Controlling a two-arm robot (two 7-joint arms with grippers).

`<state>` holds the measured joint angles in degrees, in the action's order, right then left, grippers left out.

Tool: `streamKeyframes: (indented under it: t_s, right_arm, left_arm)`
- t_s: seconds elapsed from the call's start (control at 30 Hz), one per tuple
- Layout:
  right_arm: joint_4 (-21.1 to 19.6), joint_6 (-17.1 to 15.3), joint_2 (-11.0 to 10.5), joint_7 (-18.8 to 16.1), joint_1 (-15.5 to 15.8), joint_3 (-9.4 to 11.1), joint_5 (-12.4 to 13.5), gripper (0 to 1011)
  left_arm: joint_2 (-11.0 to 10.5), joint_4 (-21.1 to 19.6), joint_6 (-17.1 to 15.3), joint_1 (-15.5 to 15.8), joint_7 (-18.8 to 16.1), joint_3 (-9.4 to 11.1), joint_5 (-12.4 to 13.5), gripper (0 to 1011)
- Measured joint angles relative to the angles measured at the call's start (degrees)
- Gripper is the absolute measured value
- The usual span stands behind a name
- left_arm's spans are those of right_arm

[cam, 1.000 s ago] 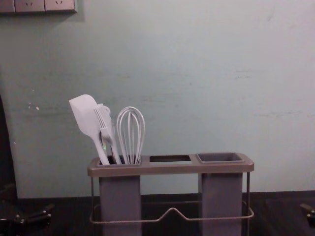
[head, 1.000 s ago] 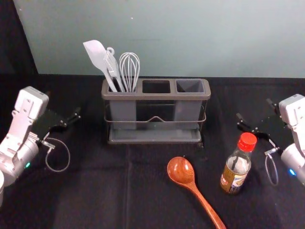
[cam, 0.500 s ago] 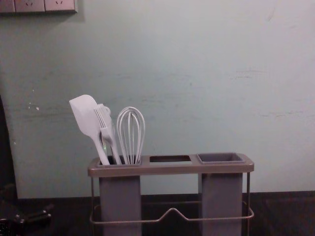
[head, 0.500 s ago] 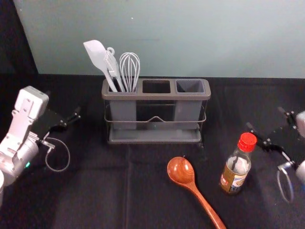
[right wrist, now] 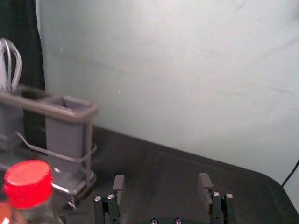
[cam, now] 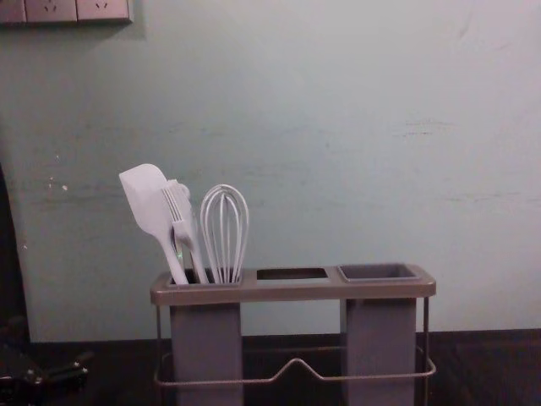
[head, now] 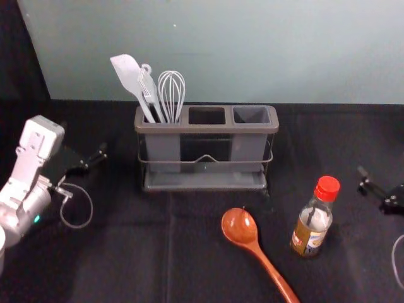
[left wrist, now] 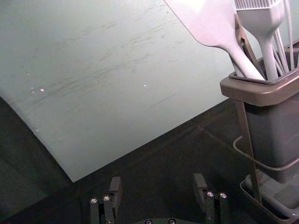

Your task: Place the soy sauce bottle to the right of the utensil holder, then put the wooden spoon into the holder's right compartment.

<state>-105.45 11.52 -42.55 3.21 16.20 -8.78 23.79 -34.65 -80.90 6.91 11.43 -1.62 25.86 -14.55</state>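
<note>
The right gripper (head: 379, 191) is at the head view's right edge, apart from the soy sauce bottle (head: 311, 222); in the right wrist view the right gripper (right wrist: 162, 181) is open and empty. Red-capped and upright, the bottle stands in front of the utensil holder (head: 205, 129) and off to its right. Left of the bottle lies the wooden spoon (head: 240, 226), bowl toward the holder. The holder's right compartment (head: 251, 115) is empty. Parked left of the holder, the left gripper (head: 86, 151) appears open in the left wrist view, where the left gripper (left wrist: 158, 181) holds nothing.
A white spatula (head: 128, 72), a brush and a whisk (head: 172, 95) stand in the holder's left compartment. Behind the black-covered table rises a pale wall (head: 252, 50). Open table lies between the holder and the right gripper.
My right gripper has moved rightward, away from the bottle, and has left the chest view's right edge. The left arm, bottle, spoon and holder have kept their places.
</note>
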Motion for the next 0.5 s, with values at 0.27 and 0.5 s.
streamKeyframes:
  t_s: [0.27,0.5]
  right_arm:
    - [-3.04,5.77,1.34,-2.06,4.27,3.46,3.14,1002]
    - [-3.79,8.30,1.81,-8.87,3.35,2.26,6.51,1002]
  left_arm:
    - [0.00,0.00,0.00,0.00,0.00,0.00,0.00,1005]
    - [0.00,0.00,0.00,0.00,0.00,0.00,0.00,1005]
